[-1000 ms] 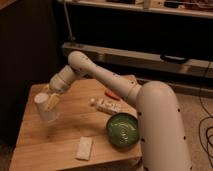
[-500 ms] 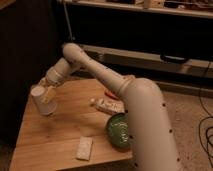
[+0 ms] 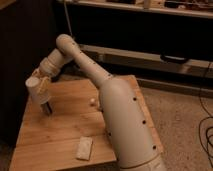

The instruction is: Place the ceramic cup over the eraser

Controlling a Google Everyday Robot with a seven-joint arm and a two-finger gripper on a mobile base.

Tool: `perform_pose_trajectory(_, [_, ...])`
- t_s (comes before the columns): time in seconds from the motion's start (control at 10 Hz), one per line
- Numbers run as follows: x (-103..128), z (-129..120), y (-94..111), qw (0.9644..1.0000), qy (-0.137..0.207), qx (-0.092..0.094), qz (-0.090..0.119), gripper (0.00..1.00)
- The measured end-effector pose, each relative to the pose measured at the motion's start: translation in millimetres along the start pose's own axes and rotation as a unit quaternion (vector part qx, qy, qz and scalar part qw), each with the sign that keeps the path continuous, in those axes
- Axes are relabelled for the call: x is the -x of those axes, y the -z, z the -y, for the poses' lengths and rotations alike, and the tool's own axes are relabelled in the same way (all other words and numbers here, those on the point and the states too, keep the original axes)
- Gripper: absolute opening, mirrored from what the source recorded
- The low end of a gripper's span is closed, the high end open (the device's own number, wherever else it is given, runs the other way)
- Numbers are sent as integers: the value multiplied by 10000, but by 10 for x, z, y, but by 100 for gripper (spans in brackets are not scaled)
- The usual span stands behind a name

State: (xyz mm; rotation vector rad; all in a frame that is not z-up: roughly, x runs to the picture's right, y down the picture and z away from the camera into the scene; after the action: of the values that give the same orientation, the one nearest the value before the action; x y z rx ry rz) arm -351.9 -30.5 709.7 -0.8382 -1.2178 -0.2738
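Observation:
The off-white ceramic cup is held at the far left of the wooden table, well above its surface. My gripper is shut on the cup's right side, at the end of the arm that reaches in from the right. A small dark block, the eraser, stands on the table below and slightly right of the cup. The cup is not over it; its lower edge is well above the eraser's top.
The white cap of a lying bottle shows near the table's middle, beside my arm. A pale flat slab lies near the front edge. My arm's bulky white body covers the table's right part. Dark shelving runs behind.
The arm has swung further left and raised the cup near the table's left edge. The green bowl is now hidden behind the arm.

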Motion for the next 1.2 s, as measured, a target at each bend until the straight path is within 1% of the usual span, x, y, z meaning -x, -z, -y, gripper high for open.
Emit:
perform_pose_trajectory(0.3, [8,63,23,9999,120,20,9,1])
perform_pose_trajectory(0.6, [-33,106,86,9999,141,16,9,1])
perform_pose_trajectory(0.9, [-132,112,140,9999,100,39,86,1])
perform_pose_trajectory(1.1, [-202,103,70,9998,104,95,167,1])
perform_pose_trajectory(1.2, [-230,99,68,9998,101,90,176,1])
